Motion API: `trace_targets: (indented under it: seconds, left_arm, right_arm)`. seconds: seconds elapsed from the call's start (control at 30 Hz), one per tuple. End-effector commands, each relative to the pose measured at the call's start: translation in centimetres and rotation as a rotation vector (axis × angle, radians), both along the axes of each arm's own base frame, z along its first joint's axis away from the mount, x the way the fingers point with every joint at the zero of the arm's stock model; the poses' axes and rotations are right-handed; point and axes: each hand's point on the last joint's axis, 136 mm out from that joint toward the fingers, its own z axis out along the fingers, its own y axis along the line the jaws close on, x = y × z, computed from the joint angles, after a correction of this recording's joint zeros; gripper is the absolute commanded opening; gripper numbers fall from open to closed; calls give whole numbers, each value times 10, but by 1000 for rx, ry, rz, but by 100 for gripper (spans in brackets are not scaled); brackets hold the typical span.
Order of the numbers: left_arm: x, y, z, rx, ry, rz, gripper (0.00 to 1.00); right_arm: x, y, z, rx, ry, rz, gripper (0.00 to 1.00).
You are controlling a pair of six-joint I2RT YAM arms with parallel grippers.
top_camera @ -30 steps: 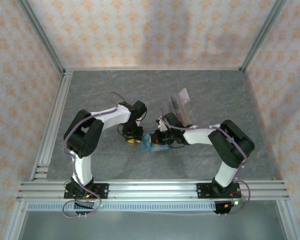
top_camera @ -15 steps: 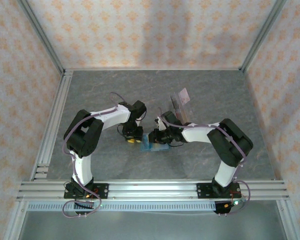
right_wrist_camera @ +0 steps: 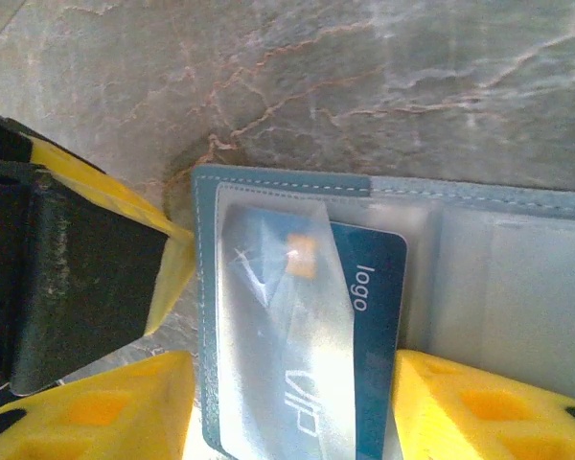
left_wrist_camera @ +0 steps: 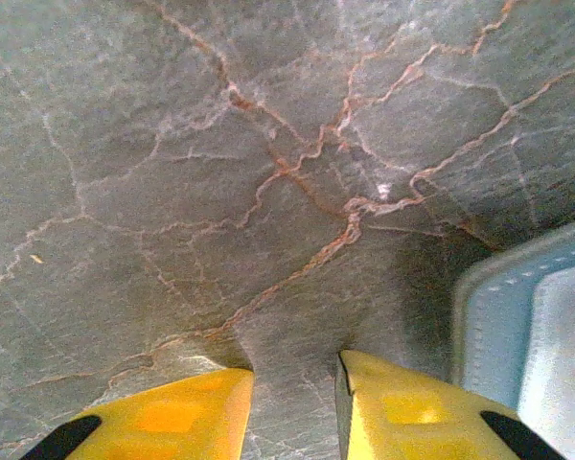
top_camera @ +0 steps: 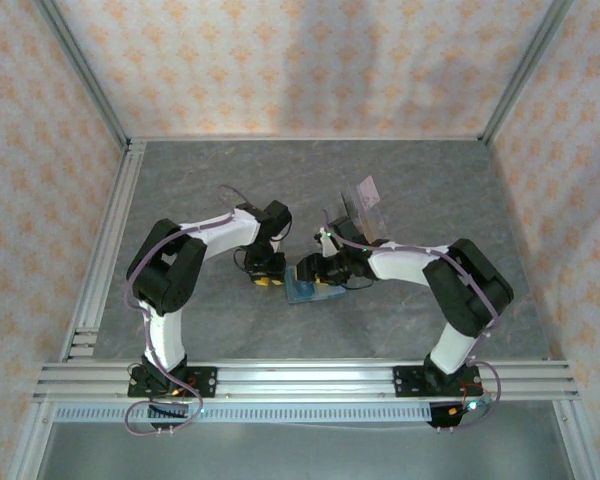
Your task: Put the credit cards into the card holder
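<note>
The teal card holder [right_wrist_camera: 287,182] lies open on the table, and in the top view it [top_camera: 311,290] sits between the two arms. A blue credit card [right_wrist_camera: 369,287] marked "logo" and "VIP" lies partly under its clear pocket. My right gripper [right_wrist_camera: 292,422] is open, one yellow finger on each side of the card, gripping nothing. My left gripper [left_wrist_camera: 297,402] stands slightly open on bare table beside the holder's edge [left_wrist_camera: 517,326], nothing between its fingers. Its fingertip [right_wrist_camera: 172,264] is close to the holder's left rim.
A clear slotted stand [top_camera: 363,208] stands behind the right arm with a pinkish card [top_camera: 371,189] in it. Aluminium rails run along the left side [top_camera: 110,240] and the near edge [top_camera: 310,380]. Patterned walls enclose the grey marbled table.
My right gripper has gone from shut to open and has let go of the blue card, which stays in the holder's pocket. The left arm has not moved.
</note>
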Motion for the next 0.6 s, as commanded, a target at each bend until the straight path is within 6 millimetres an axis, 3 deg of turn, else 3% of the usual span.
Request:
trace_targets:
  seconds: [0.0,0.2,0.33,0.57]
  left_arm:
    - [-25,27,-23,103,108,5,31]
    - [-24,26,-22,82,112,15,31]
    - [-22,24,-14,51,110,29,31]
    - [-18,7,27,-65,44,51,35]
  right_arm:
    - [1,-16,6,-92,-24,-4,59]
    - [2,-10,35,-59,-49,23,59]
    - [7,-8,56,-47,-79,25,54]
    - [28,-61,37,-362,-99,-62,33]
